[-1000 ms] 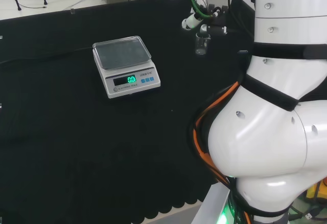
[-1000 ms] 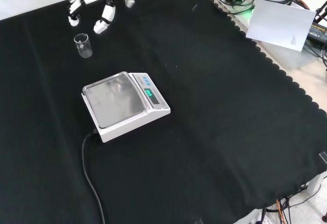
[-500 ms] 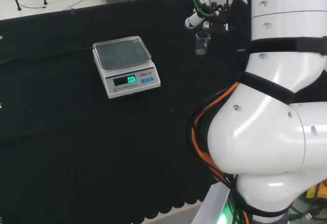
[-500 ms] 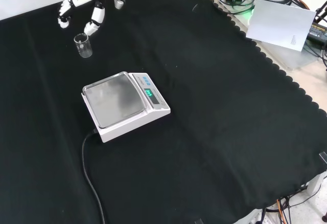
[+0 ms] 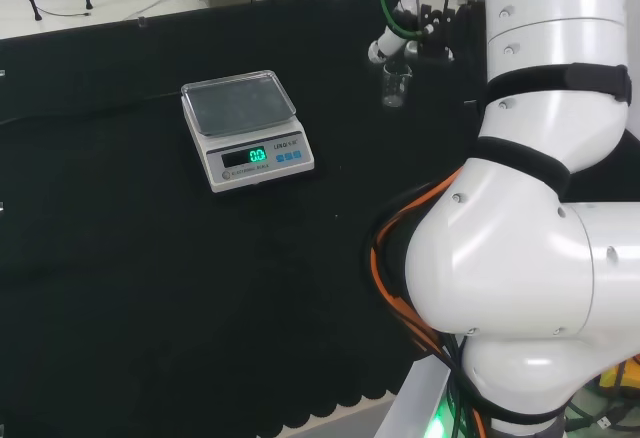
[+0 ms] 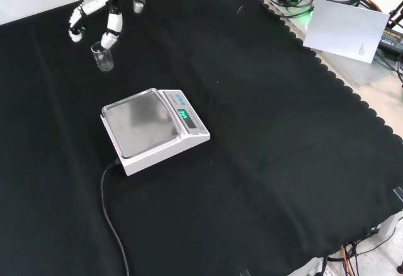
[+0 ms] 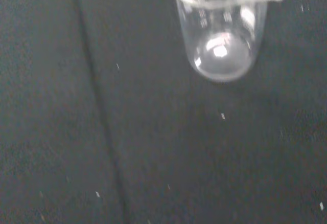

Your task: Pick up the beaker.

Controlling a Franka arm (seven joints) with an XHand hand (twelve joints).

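Note:
A small clear glass beaker (image 6: 102,57) stands upright on the black cloth at the far left of the front view. It also stands near the arm's upper link in the head view (image 5: 395,85). The wrist view looks down at the beaker (image 7: 223,27), and nothing lies inside it. The hand (image 6: 94,10) hovers just above and behind the beaker, its fingers spread and relaxed with nothing in them. One fingertip (image 6: 107,39) hangs close over the beaker's rim. In the head view the hand (image 5: 408,38) sits right above the beaker.
A white digital scale (image 6: 153,128) with a steel pan stands nearer the camera than the beaker in the front view, its cable (image 6: 112,222) trailing toward the front edge. In the head view the scale (image 5: 245,127) is left of the beaker. The arm's white links (image 5: 530,228) stand at the right.
The hand has moved left in the front view, from beside the beaker to above it. The arm's upper link has swung with it. The beaker and scale have not moved.

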